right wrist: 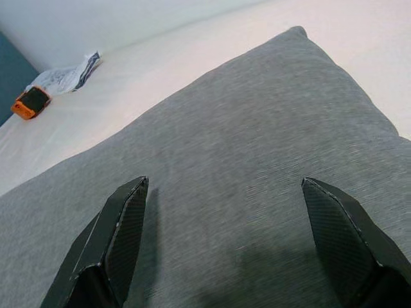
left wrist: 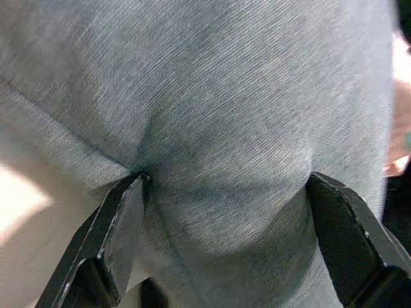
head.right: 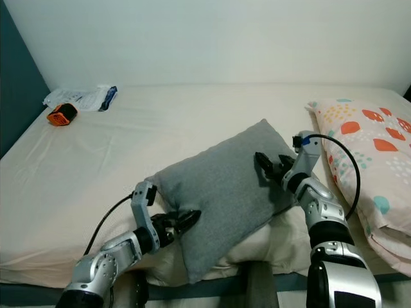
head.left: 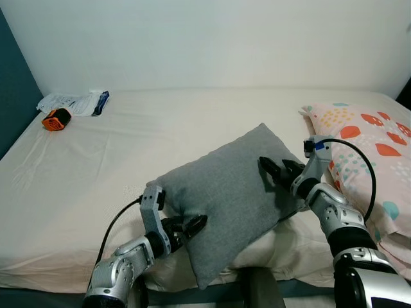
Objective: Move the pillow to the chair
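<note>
While both hands (head.left: pixel 190 226) (head.left: pixel 280 170) press the grey pillow (head.left: pixel 225 192), no writing reads

The grey pillow (head.left: pixel 228 192) fills the bed's (head.left: pixel 128 160) near edge; a patterned pillow (head.left: pixel 369 151) crowds its right. Left and behind lies bare sheet (an orange gadget (head.left: pixel 56 119) and packet (head.left: pixel 74 102) sit far back).

Wide bed (head.left: pixel 192 115) under cream sheet, plain white wall (head.left: pixel 212 38) behind, teal wall panel (head.left: pixel 13 96) at left, dark bed-frame edge (head.left: pixel 212 298) below, even indoor light
</note>
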Available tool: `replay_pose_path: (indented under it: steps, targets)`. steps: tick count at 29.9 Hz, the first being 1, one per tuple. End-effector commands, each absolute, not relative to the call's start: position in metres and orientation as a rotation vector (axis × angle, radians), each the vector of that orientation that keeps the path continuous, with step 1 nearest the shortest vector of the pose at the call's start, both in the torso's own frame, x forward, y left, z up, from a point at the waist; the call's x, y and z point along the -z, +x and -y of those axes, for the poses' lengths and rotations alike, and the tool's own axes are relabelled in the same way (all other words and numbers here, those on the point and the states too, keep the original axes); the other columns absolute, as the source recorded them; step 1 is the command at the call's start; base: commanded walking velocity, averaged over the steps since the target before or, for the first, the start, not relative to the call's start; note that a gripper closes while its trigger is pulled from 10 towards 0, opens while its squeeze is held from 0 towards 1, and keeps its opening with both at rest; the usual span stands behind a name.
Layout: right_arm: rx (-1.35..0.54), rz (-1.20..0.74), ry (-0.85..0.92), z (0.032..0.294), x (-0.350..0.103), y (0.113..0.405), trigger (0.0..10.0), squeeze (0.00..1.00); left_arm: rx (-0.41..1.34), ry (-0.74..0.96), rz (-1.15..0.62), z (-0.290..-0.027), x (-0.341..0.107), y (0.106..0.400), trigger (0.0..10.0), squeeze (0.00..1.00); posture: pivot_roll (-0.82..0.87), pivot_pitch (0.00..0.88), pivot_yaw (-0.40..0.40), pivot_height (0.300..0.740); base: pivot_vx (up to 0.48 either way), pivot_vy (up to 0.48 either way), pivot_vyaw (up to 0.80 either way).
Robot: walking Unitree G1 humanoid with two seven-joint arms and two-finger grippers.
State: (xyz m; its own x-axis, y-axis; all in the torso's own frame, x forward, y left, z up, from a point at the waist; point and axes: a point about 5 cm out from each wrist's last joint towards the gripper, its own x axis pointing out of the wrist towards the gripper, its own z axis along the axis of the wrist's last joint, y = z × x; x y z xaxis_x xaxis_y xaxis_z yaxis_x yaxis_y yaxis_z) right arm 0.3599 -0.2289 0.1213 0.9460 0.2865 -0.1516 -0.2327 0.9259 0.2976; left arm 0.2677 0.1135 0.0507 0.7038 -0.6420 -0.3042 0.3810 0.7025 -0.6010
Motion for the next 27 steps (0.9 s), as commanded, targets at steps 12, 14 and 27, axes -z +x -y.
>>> replay_pose_path:
  steps: [12, 14, 27]
  targets:
    - [-0.291, -0.239, 0.274, 0.227, -0.114, 0.355, 10.0, 0.0, 0.34, -0.858, -0.554, -0.156, -0.032, 0.253, 10.0, 0.0, 0.01, 0.0, -0.087, 0.515, 0.0, 0.0, 0.0]
    - [-0.295, -0.242, 0.274, 0.227, -0.114, 0.355, 10.0, 0.0, 0.303, -0.88, -0.545, -0.162, -0.03, 0.251, 10.0, 0.0, 0.01, 0.0, -0.098, 0.515, 0.0, 0.0, 0.0]
    - [-0.349, -0.288, 0.254, 0.22, -0.111, 0.355, 10.0, 0.0, 0.287, -1.066, -0.427, -0.16, -0.041, 0.248, 10.0, 0.0, 0.01, 0.0, -0.152, 0.515, 0.0, 0.0, 0.0]
